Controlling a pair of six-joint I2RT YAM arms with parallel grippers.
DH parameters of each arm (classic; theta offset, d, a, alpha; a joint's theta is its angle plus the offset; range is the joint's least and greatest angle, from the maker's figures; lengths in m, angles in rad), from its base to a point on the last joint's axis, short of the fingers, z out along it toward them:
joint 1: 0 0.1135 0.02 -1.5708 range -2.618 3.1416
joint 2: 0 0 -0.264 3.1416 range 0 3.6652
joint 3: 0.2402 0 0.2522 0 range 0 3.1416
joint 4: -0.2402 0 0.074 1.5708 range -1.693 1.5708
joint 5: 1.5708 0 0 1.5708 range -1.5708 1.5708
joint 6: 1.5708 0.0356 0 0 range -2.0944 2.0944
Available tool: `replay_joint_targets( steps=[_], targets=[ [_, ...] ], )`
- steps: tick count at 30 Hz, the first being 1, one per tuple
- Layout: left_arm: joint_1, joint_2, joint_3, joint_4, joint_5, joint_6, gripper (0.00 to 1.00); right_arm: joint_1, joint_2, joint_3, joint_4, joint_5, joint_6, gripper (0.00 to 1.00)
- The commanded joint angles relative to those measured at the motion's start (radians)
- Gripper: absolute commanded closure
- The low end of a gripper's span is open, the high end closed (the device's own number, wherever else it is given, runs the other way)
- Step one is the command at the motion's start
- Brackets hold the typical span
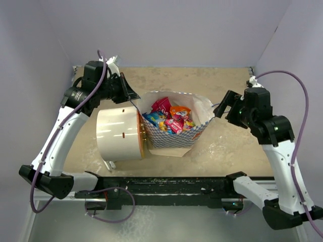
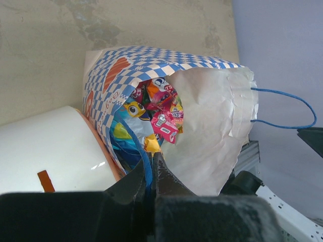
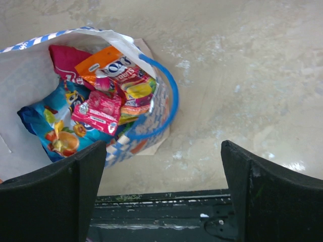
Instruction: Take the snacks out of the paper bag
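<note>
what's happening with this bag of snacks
The left claw is shut on the blue cord handle at the paper bag's rim. The right claw hangs open by the bag's other side, holding nothing. The snacks are inside the bag; none is out on the table yet.

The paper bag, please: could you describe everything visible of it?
The paper bag is white inside, blue-and-white checkered outside with orange marks, and has thin blue cord handles. It sits on the table with its mouth wide open, holding bright snacks, its side against the white cylinder. The left gripper is shut on one handle; the other hangs free.
</note>
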Motion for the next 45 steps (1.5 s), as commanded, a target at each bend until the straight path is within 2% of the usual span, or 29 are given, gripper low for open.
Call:
replay_joint_targets(
  steps=[1, 7, 12, 16, 18, 20, 23, 39, 42, 45],
  targets=[
    [0.009, -0.045, 0.013, 0.083, 0.037, -0.019, 1.0, 0.005, 0.03, -0.026, 0.187, -0.081, 0.037, 0.17],
    [0.008, -0.037, 0.036, 0.076, 0.046, -0.01, 1.0, 0.004, 0.075, -0.097, 0.275, -0.163, 0.052, 0.23],
    [0.007, -0.032, 0.041, 0.059, 0.062, -0.003, 1.0, 0.004, 0.096, -0.108, 0.307, -0.181, 0.042, 0.41],
    [0.008, -0.039, 0.033, 0.049, 0.067, -0.003, 1.0, 0.004, 0.102, -0.101, 0.332, -0.209, 0.02, 0.69],
    [0.008, -0.043, 0.032, 0.046, 0.069, -0.007, 1.0, 0.004, 0.104, -0.088, 0.336, -0.23, 0.012, 0.88],
    [0.008, -0.046, 0.035, 0.044, 0.073, -0.011, 1.0, 0.004, 0.098, -0.081, 0.351, -0.264, -0.001, 1.0],
    [0.008, -0.05, 0.034, 0.036, 0.077, -0.019, 0.96, 0.004, 0.075, -0.082, 0.368, -0.277, -0.008, 1.0],
    [0.008, -0.063, -0.07, 0.077, 0.08, -0.138, 0.58, 0.004, 0.044, -0.008, 0.33, -0.258, -0.061, 1.0],
    [0.007, -0.034, -0.064, 0.069, 0.089, -0.133, 0.57, 0.004, 0.047, 0.008, 0.316, -0.26, -0.067, 1.0],
    [0.009, -0.041, -0.089, 0.121, 0.092, -0.157, 0.63, 0.004, 0.055, 0.015, 0.314, -0.271, -0.078, 1.0]
  ],
)
